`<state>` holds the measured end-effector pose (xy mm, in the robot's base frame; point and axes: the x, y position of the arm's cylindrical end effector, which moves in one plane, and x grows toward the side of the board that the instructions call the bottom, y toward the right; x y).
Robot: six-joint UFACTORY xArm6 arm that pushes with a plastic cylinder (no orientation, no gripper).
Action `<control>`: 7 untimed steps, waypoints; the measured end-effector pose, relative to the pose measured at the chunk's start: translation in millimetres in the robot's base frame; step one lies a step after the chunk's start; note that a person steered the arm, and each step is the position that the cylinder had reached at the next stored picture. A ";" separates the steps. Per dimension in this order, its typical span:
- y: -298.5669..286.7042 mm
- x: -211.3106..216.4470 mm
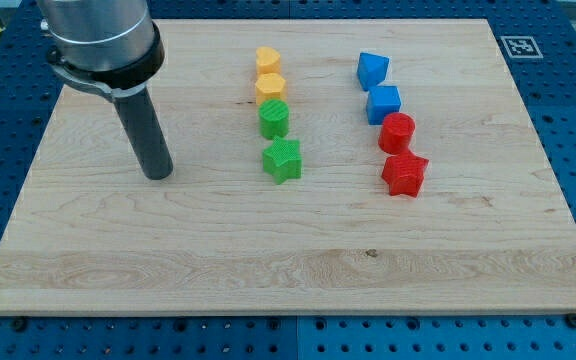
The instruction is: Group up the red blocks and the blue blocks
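Observation:
A blue block of uneven shape (372, 70) sits at the top of a column right of centre. Below it is a blue cube (384, 103), then a red cylinder (397, 132), then a red star block (404, 174). The four stand close together in one line. My tip (157, 174) rests on the board at the view's left, far from the red and blue blocks, with the green star to its right.
A second column stands left of centre: two yellow blocks (267, 59) (270, 88), a green cylinder (274, 118) and a green star (282, 159). The wooden board (288, 270) lies on a blue perforated table. A printed marker (520, 45) sits at the top right.

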<state>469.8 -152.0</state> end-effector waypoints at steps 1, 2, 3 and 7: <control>0.0 0.0; 5.6 2.8; 17.1 31.6; 262.0 60.3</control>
<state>530.1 110.0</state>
